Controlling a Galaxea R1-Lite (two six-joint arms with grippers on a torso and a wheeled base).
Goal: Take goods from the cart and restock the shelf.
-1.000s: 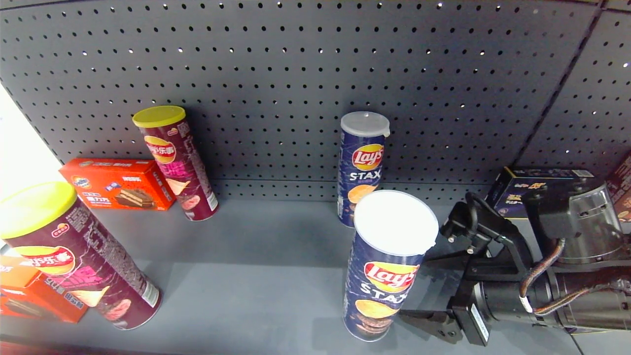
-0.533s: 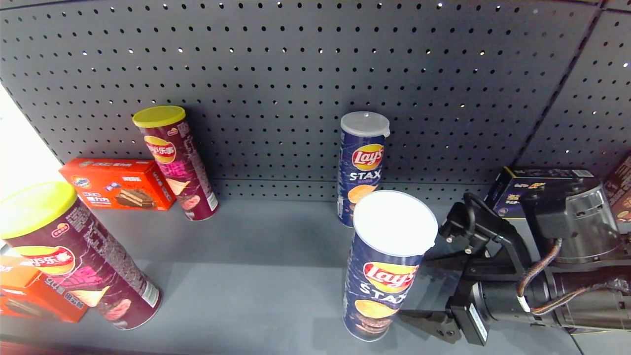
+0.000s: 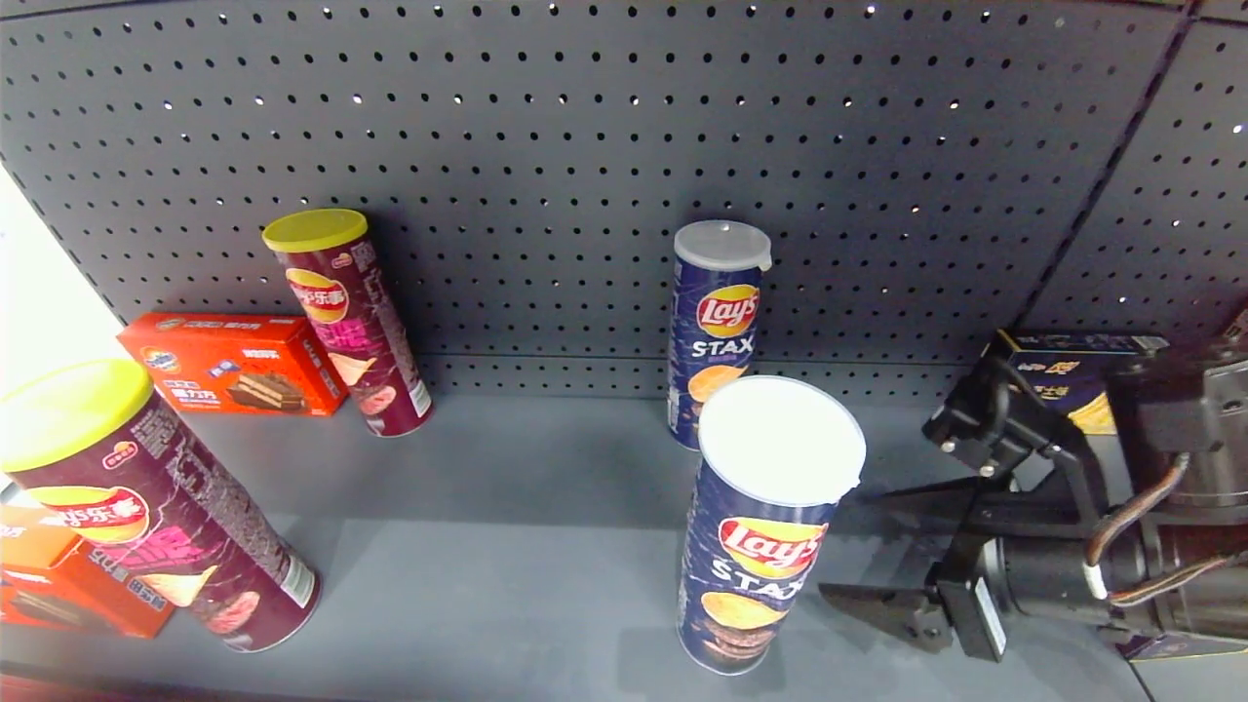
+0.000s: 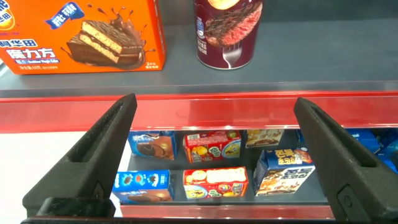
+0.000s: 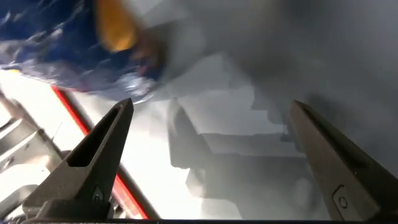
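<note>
Front blue can: your front blue can (image 3: 756,575) stood upright on the grey shelf (image 3: 507,556), close to the shelf's front edge, with its white lid on and nothing gripping it.
Right gripper: your right gripper (image 3: 840,542) lay low at that can's right side, fingers spread wide and holding nothing. The tips sat just beside the can wall, and you could not tell whether the upper one touched it.
Rear blue can: the rear blue can (image 3: 717,331) stood upright directly behind the front one, against the pegboard back (image 3: 585,146), leaving you only a narrow gap between the two.
Room to the left: a wide stretch of grey shelf ran from the blue cans across to the maroon cans.
Right end: a dark blue box (image 3: 1063,375) sat by the back wall, behind your right arm.
Left end: the rear maroon can (image 3: 346,322) stood at the back with the rear orange box (image 3: 234,363) just beside it. The front maroon can (image 3: 146,507) stood near the front edge, next to the front orange box (image 3: 58,585).
Left gripper: your left gripper (image 4: 216,104) was spread wide and held nothing, out in front of the shelf's red edge strip (image 4: 348,112).
Below the edge: small snack boxes (image 4: 211,180) stood on a lower shelf.
</note>
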